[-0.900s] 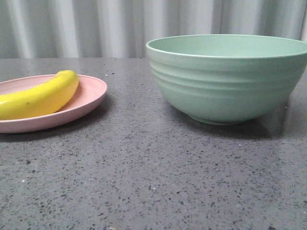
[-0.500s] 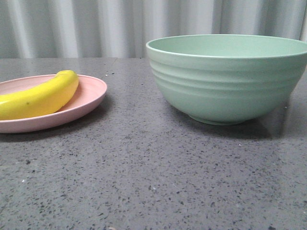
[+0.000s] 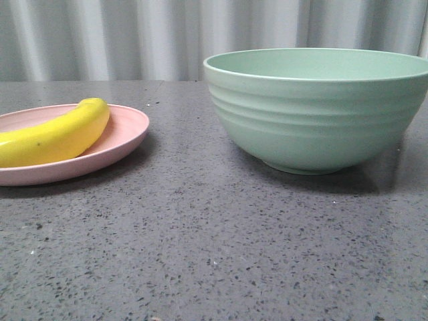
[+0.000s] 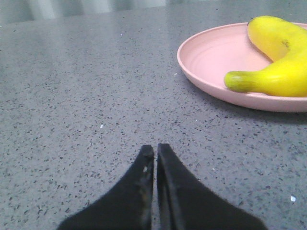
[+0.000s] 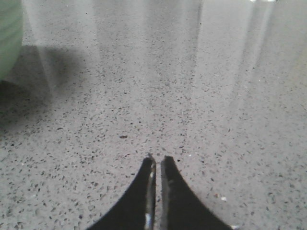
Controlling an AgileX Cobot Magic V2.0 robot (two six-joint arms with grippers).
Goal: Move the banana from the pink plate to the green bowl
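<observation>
The yellow banana [image 3: 57, 134] lies on the pink plate [image 3: 127, 137] at the left of the front view. The mint-green bowl [image 3: 314, 110] stands at the right, empty as far as I can see. Neither gripper shows in the front view. In the left wrist view my left gripper [image 4: 155, 148] is shut and empty, low over the bare table, with the plate [image 4: 211, 60] and banana [image 4: 278, 67] some way beyond it. In the right wrist view my right gripper [image 5: 157, 159] is shut and empty over the table, with an edge of the bowl [image 5: 8, 38] far off.
The grey speckled tabletop [image 3: 214, 241] spreads between plate and bowl. A pale curtain [image 3: 134, 37] hangs behind the table. The bowl's shadow [image 5: 29, 91] falls on the table in the right wrist view.
</observation>
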